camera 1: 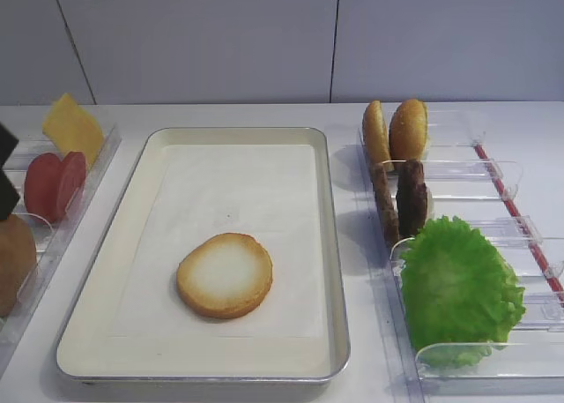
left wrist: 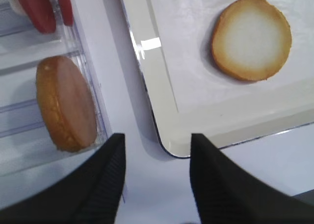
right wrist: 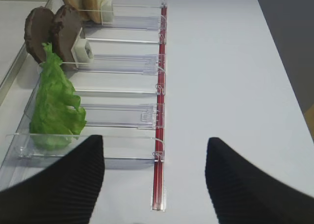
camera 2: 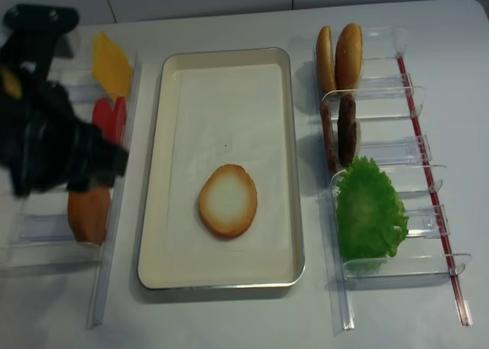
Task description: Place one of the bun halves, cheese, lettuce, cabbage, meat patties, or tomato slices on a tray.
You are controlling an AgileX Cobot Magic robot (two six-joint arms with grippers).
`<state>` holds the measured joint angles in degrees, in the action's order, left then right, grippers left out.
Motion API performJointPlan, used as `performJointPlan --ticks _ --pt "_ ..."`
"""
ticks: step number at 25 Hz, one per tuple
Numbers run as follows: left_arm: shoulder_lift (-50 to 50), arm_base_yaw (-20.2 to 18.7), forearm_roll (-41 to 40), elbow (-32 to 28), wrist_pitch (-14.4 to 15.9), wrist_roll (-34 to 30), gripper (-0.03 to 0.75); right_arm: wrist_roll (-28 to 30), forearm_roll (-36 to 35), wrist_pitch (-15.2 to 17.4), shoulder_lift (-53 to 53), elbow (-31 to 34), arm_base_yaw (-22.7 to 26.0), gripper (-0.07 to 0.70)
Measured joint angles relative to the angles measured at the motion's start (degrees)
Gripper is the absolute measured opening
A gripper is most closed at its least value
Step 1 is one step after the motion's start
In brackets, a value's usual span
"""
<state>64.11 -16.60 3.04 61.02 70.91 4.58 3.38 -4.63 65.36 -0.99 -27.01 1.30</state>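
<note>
The tray [camera 1: 333, 271] has a thin, shiny metal rim around a matt cream inside, lined with smooth white paper [camera 1: 256, 200]. The bun half [camera 1: 225, 275] on it shows a pale, dull cut face and a toasted golden edge. The racks [camera 1: 480, 354] are clear glossy plastic. The meat patties [right wrist: 54, 30] look rough and dark (almost crumbly), the lettuce [camera 2: 370, 211] frilly, the desk [right wrist: 221, 77] matt white.
</note>
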Motion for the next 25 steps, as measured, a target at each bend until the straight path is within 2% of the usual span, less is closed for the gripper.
performJointPlan --ticks 15,25 --pt "-28.7 0.0 -3.0 -20.7 0.7 0.7 0.297 0.0 0.0 0.0 0.0 0.0 0.0 0.444" --pt "-50.1 0.0 -3.0 -28.5 1.3 0.3 0.295 0.0 0.0 0.0 0.0 0.0 0.0 0.444"
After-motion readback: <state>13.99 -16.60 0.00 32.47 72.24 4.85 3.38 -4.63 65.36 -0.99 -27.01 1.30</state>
